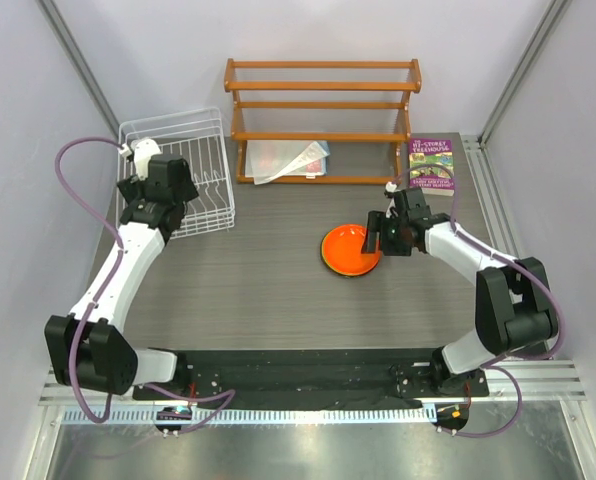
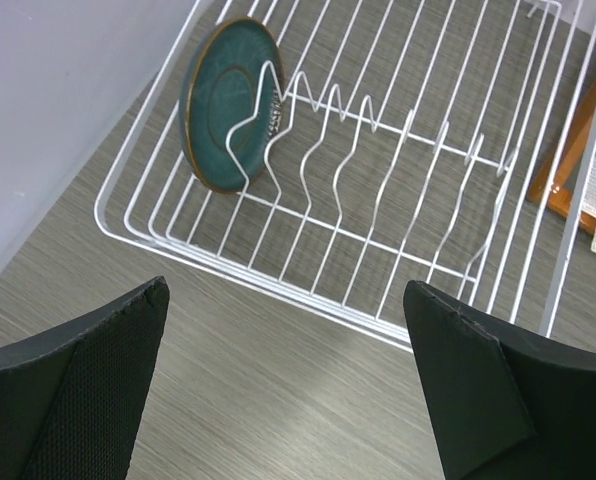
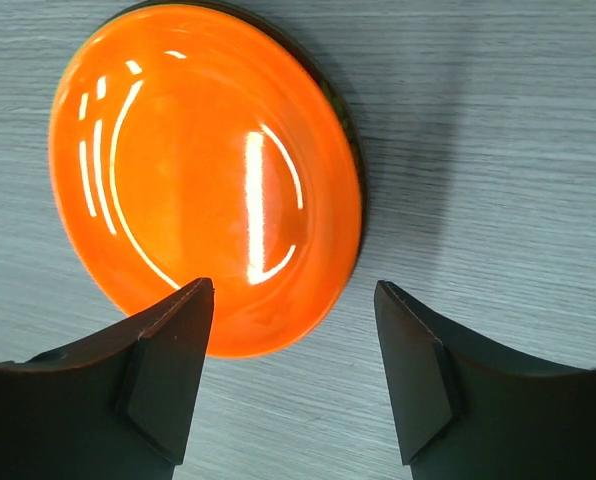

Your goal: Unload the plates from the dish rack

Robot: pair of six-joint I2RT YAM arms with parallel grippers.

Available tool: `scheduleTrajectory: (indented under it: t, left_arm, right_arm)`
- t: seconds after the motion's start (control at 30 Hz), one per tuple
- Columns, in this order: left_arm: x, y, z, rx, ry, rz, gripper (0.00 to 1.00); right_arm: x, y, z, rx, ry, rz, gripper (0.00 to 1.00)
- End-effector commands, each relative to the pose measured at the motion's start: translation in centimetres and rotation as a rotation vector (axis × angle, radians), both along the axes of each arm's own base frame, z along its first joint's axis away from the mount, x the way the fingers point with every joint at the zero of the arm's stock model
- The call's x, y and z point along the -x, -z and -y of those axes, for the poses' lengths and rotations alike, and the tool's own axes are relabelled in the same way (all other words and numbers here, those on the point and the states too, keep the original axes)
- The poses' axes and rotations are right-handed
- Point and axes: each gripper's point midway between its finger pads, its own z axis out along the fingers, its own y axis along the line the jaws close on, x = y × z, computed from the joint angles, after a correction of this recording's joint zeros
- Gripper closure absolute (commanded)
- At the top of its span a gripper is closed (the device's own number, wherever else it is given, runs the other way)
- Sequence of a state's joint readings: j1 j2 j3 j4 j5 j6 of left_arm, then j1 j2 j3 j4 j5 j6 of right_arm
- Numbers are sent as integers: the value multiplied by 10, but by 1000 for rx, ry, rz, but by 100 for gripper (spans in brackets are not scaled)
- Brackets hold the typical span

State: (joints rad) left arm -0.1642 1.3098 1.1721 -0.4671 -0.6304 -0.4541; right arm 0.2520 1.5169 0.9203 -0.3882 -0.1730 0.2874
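The white wire dish rack (image 1: pixel 200 150) stands at the back left of the table. In the left wrist view the rack (image 2: pixel 378 250) holds one teal blue plate (image 2: pixel 226 100) upright between the tines at its far left end. My left gripper (image 2: pixel 286 300) is open and empty, above the rack's front part; it also shows in the top view (image 1: pixel 158 195). An orange plate (image 1: pixel 348 250) lies flat on the table mid-right, and it seems to rest on another plate. My right gripper (image 3: pixel 293 300) is open and empty just above the orange plate's (image 3: pixel 198 170) right edge. No red plate shows.
An orange-brown wooden tiered shelf (image 1: pixel 323 120) stands at the back centre with a white cloth (image 1: pixel 293 160) on its bottom tier. A purple book (image 1: pixel 431 163) lies at the back right. Grey walls close in on both sides.
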Motion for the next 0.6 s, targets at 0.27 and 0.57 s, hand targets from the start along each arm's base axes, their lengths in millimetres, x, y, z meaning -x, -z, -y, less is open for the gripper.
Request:
scheduleTrajectory:
  t: [0.27, 0.57]
  left_arm:
    - [-21, -4, -91, -53, -237, 14, 0]
    - [-58, 43, -105, -1, -196, -34, 4]
  right_arm:
    - [-36, -68, 33, 89, 238, 300, 25]
    - [-55, -74, 20, 45, 224, 315, 24]
